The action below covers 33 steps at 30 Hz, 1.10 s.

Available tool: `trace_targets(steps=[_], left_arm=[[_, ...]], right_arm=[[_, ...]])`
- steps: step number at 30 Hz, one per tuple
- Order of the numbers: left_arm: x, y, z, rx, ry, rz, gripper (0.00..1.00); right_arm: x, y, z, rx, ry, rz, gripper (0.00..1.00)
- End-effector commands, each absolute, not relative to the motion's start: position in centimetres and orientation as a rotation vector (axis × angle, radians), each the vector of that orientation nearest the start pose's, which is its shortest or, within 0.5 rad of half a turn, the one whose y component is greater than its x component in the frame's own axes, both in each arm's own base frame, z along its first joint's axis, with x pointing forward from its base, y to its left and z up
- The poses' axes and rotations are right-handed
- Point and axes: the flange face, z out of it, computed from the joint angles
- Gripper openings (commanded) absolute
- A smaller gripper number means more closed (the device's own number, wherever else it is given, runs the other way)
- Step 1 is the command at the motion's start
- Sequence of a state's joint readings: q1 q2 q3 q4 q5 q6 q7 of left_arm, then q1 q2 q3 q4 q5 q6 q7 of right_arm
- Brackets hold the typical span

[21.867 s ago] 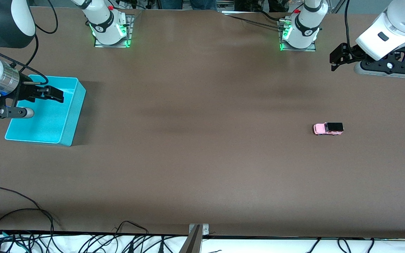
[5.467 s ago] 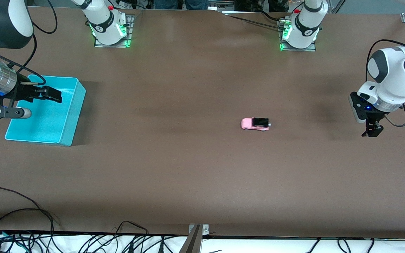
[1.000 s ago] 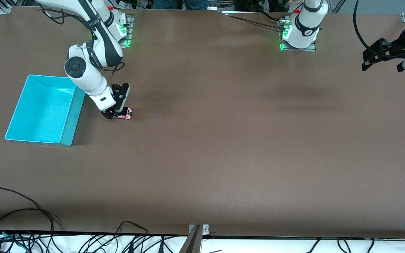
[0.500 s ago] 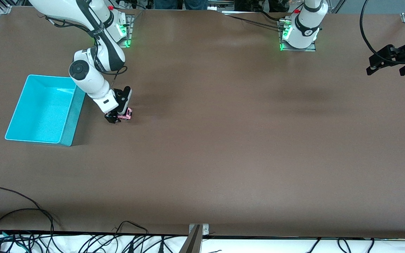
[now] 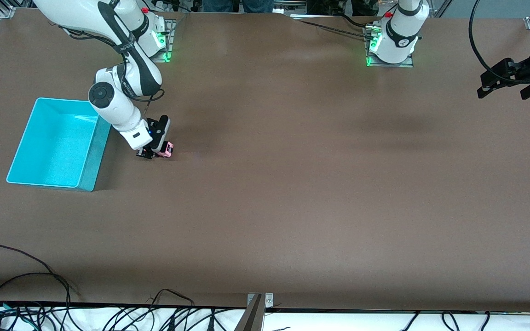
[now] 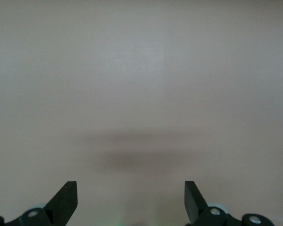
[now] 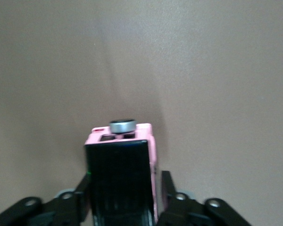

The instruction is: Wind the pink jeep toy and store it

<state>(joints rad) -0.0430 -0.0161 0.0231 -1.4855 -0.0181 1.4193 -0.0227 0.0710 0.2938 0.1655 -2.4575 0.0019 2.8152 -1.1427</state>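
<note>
1. The right gripper is low at the brown table, its 2 fingers still closing around the small pink jeep toy with a black roof.
2. The jeep sits just beside the open turquoise plastic bin, toward the right arm's end.
3. The left gripper waits, spread wide, over the left arm's end of the table.

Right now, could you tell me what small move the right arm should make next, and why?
Probably stay low and finish closing: the right gripper is not yet shut on the pink jeep toy, which sits on the table beside the turquoise bin, whose wall it must clear. The left gripper waits, open.
</note>
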Motion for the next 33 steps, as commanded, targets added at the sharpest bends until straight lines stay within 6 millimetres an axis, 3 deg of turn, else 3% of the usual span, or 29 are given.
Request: trace_targets(steps=[1, 3, 8, 17, 21, 25, 30, 33], left_arm=[[53.2, -1.7, 66.5, -3.182, 0.001, 0.065, 1.00], [53.2, -1.7, 66.5, -3.182, 0.001, 0.065, 1.00], [53.2, -1.7, 66.5, -3.183, 0.002, 0.065, 1.00], [53.0, -1.9, 66.3, -3.182, 0.007, 0.090, 1.00], [53.0, -2.5, 66.3, -3.181, 0.026, 0.090, 1.00], [52.8, -3.4, 66.2, -3.179, 0.051, 0.110, 1.00], [52.8, -3.6, 66.2, -3.179, 0.056, 0.108, 1.00], [52.8, -3.6, 66.2, -3.177, 0.053, 0.108, 1.00]], right_arm=[[47.5, 11.5, 18.8, -2.420, -1.968, -0.139, 0.10], [47.6, 11.6, 19.2, -2.419, -1.971, -0.141, 0.04], [48.3, 11.7, 21.1, -2.418, -1.978, -0.130, 0.04], [52.3, 12.1, 28.8, -2.404, -1.987, -0.075, 0.04], [54.2, 10.5, 32.2, -2.382, -1.978, 0.013, 0.04], [56.2, 7.5, 35.9, -2.359, -1.960, 0.087, 0.04], [55.8, 2.9, 39.2, -2.345, -1.882, 0.075, 0.04], [55.3, -0.8, 39.8, -2.335, -1.874, 0.074, 0.04]])
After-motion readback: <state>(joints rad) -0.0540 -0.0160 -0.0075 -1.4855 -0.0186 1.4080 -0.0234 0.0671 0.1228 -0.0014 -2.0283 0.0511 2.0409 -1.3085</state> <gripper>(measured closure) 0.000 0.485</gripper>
